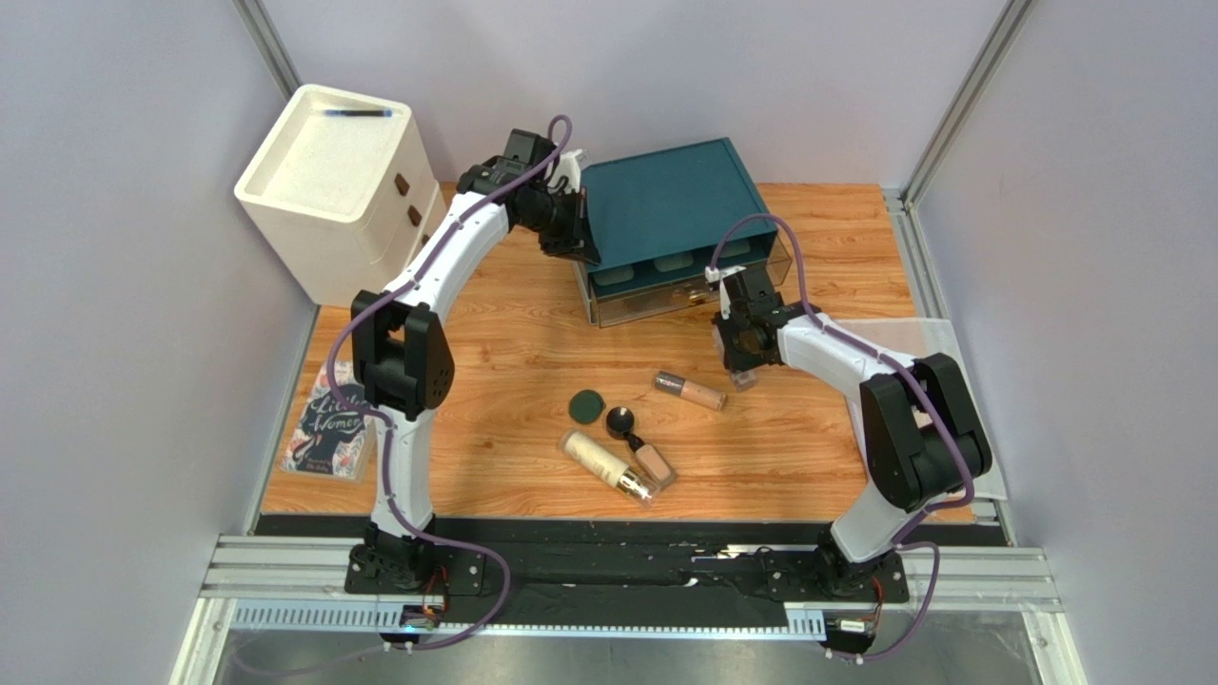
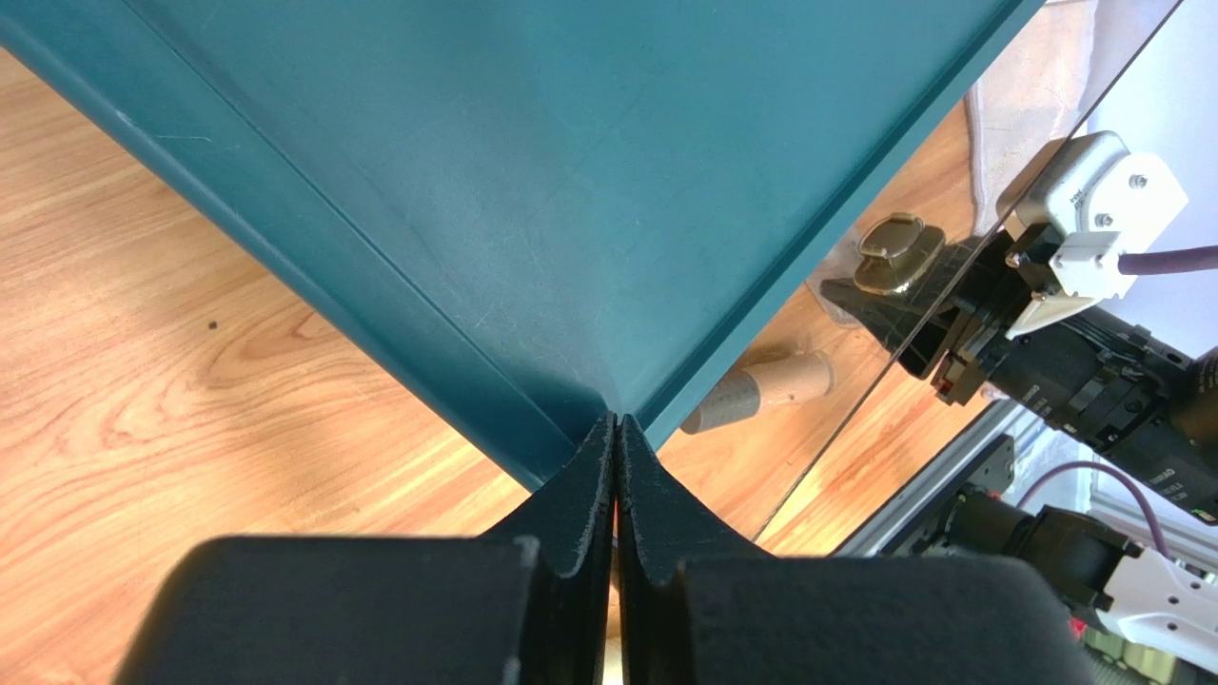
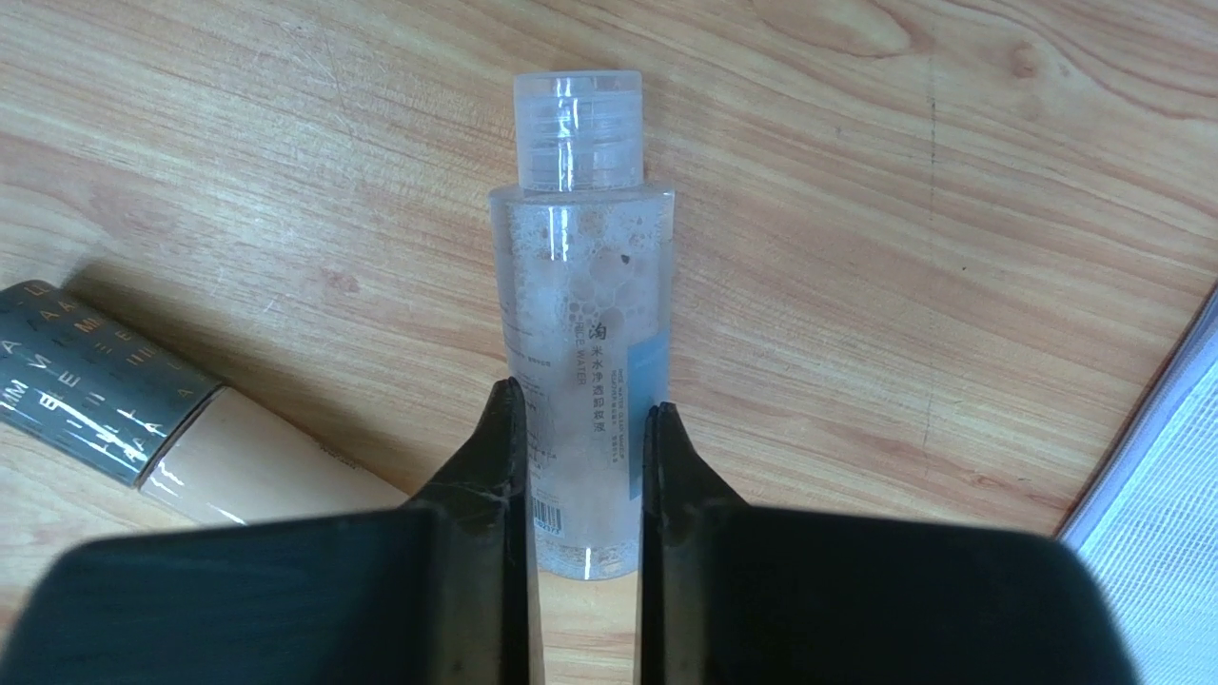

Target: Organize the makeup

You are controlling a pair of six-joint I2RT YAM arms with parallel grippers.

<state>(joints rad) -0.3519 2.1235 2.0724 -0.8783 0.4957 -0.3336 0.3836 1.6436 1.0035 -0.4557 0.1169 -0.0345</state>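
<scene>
Clenching a clear bottle (image 3: 579, 286) lying right of the surface's (image 3: 929, 214) middle, the right tool (image 3: 583, 407) pinches its lower body; the label print is illegible. The left tool (image 2: 615, 428) is clenched shut at the teal organizer's (image 2: 572, 186) corner. The book (image 1: 332, 421) at the left edge reads "Little Women".

Bright, even light, soft shadows (close foregrounds blur in wrist views).
</scene>
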